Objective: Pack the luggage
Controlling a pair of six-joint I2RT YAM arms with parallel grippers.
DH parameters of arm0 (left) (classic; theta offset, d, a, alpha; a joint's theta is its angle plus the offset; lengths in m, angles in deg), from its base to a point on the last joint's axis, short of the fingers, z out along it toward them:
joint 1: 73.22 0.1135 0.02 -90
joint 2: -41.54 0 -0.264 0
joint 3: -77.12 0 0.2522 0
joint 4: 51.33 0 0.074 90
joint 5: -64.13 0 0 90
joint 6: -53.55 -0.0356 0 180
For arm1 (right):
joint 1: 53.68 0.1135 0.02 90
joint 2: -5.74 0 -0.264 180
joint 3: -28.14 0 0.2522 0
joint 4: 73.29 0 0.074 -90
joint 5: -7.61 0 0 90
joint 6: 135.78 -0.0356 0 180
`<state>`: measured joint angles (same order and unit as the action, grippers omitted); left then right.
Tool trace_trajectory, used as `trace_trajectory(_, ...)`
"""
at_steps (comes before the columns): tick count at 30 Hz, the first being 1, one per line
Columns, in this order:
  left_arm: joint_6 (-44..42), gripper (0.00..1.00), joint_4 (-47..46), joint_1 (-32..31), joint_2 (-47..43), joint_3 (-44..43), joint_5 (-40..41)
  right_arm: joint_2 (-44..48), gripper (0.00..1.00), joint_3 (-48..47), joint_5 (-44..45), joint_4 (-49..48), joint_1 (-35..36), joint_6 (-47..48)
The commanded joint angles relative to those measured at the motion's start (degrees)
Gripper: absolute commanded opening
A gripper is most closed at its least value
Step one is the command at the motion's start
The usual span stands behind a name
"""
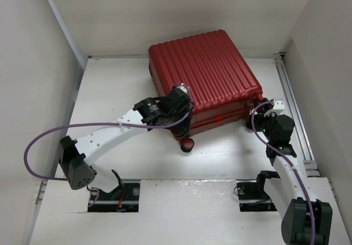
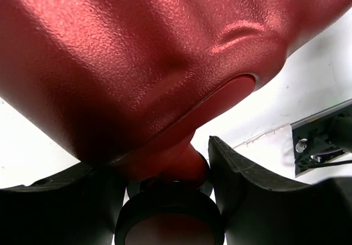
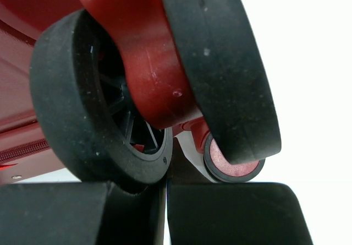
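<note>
white walls [image 1: 165, 14] box in a white table [image 1: 121, 91], and the luggage [image 1: 212, 69] lies flat and closed on it, toward the far edge and a little right of centre, with its ribbed dark-red shell up and its wheeled end turned toward the near edge. my left gripper [image 2: 165, 184] sits at the case's near-left corner, its fingers [image 2: 247, 190] apart on either side of a small wheel [image 2: 170, 223]; i cannot tell whether the pads actually bear on it. my right gripper [image 3: 165, 192] is at the near-right corner, closed with nothing between its fingers, just below a twin caster [image 3: 99, 102]. i judge the shell to be stiff, smooth and slippery, and far too broad for my fingers to span. the whole case is probably heavy for arms like mine, so it should slide or pivot on the table rather than lift. the casters look likely to swivel and roll, so a hold on them may twist away. the red bracket [image 2: 176, 162] above the wheel, or the zip seam [image 3: 16, 154] between the halves, seems a firmer place. a metal rail [image 1: 291, 102] runs along the table's right edge beside my right arm, the far wall is near the case, and my purple cable [image 1: 49, 132] loops out by the left edge, all limiting how far i can swing it.
</note>
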<state>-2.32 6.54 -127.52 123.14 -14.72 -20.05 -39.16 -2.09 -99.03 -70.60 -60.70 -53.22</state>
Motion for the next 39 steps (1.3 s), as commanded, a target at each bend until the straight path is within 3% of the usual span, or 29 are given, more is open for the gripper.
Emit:
trace_trajectory(1,-3.1,0.0,-6.2,2.1,2.3,0.7,4.4,-0.7,0.0,-0.3,1.4,0.8,0.1,0.7)
trace_trajectory(6,-9.8,0.0,-6.2,5.9,0.1,-0.1,5.7,0.3,0.0,-0.3,2.5,2.4,0.1,0.7)
trace_trajectory(8,-13.6,0.0,-7.0,9.5,-2.1,1.3,-3.2,1.3,0.0,-0.9,2.5,5.7,-2.2,2.3)
trace_trajectory(11,-17.0,0.0,-9.0,19.9,-7.3,4.7,-16.2,4.9,0.0,-1.5,1.9,11.5,-5.3,4.8)
trace_trajectory(15,-21.6,0.0,-9.2,29.7,-9.0,6.7,-23.3,5.1,0.0,-2.0,0.7,13.0,-8.6,6.6)
trace_trajectory(20,-26.9,0.0,-8.1,35.8,-7.9,9.0,-24.3,-3.6,0.0,-6.6,-2.2,10.9,-9.1,8.6)
trace_trajectory(26,-30.3,0.0,-11.3,44.4,-7.9,10.3,-22.4,-6.8,0.0,-12.4,-4.6,10.2,-10.5,12.0)
trace_trajectory(32,-37.0,0.0,-14.1,47.5,-6.8,9.2,-23.5,-13.4,0.0,-14.6,-9.5,8.1,-10.5,15.6)
trace_trajectory(35,-41.4,0.0,-17.6,47.5,-5.1,9.2,-21.1,-15.7,0.0,-15.1,-10.4,4.2,-7.6,15.6)
trace_trajectory(39,-44.9,0.0,-21.3,49.7,0.6,1.7,-19.2,-16.9,0.0,-17.1,-7.4,1.1,2.4,14.2)
